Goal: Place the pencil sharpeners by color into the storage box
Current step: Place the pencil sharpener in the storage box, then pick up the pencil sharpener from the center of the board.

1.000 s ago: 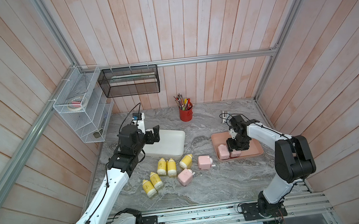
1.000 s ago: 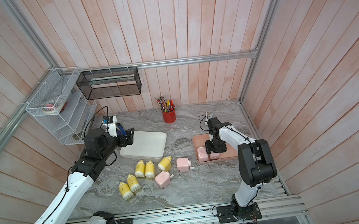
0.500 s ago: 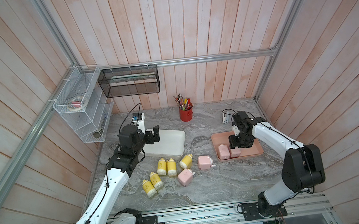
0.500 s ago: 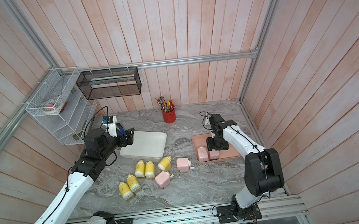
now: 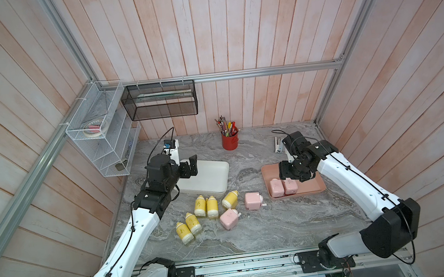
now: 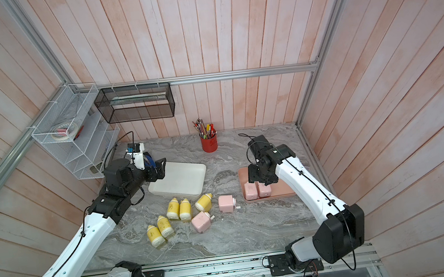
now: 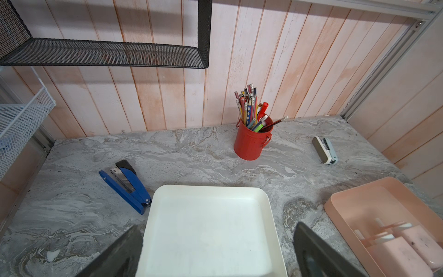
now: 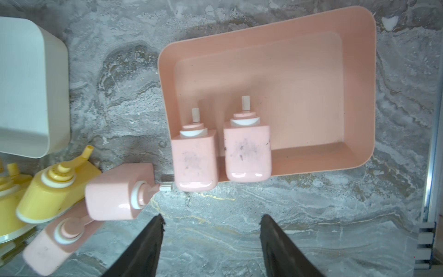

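Two pale pink pencil sharpeners stand side by side in the pink storage box, at its near end. My right gripper hangs open above them, holding nothing; in a top view the right gripper is over the box. Two more pink sharpeners and several yellow bottle-shaped ones lie on the marble table. The white storage box is empty. My left gripper is open over the white box, at its left end.
At the back stands a red pencil cup. A blue stapler lies left of the white box, and a small grey stapler sits at the back right. A white wire rack and a black mesh basket hang on the walls.
My right gripper has lifted and drawn back from the two pink sharpeners in the pink box, and its arm has swung outward. The left arm has not moved.
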You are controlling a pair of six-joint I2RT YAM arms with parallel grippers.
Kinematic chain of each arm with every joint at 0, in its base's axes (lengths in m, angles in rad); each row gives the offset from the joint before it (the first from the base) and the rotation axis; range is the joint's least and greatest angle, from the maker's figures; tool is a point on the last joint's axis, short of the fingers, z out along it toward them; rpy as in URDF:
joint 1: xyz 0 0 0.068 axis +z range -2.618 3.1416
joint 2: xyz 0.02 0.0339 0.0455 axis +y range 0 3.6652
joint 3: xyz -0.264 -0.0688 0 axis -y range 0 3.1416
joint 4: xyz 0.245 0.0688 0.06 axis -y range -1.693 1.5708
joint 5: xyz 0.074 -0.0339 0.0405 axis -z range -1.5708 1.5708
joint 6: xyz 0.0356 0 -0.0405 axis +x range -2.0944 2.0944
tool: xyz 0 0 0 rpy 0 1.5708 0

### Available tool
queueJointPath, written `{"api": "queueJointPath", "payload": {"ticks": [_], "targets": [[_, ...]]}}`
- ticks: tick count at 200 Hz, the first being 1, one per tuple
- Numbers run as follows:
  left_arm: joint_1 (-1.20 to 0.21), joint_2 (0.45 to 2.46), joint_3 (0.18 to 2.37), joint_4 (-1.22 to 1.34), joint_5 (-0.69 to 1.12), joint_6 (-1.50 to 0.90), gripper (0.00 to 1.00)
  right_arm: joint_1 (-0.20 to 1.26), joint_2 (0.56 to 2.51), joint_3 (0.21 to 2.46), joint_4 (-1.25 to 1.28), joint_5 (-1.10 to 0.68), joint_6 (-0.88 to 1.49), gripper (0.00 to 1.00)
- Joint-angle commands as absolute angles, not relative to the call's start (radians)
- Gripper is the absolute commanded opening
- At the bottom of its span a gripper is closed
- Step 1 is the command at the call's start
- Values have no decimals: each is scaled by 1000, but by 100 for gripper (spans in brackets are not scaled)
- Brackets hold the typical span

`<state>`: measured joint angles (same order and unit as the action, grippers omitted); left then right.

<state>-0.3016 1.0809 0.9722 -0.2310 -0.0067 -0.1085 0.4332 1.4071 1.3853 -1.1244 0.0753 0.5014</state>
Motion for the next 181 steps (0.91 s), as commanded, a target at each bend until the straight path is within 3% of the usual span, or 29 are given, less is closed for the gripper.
{"api": "queueJointPath", "payload": {"ticks": [1,34,104,181], "targets": [[-305,1073,985,-216,-14,-103,100,486,1414,1470,-1216,112,630,67],[-305,1061,974,-211,-35,-100,100,585,1450,1557,-1239,150,789,70],[-307,1058,968,-204,-49,-99,100,737,1478,1416,-1049,93,1214,71],[-307,1049,963,-201,-63,-92,100,767,1534,1364,-1035,69,1573,71]]}}
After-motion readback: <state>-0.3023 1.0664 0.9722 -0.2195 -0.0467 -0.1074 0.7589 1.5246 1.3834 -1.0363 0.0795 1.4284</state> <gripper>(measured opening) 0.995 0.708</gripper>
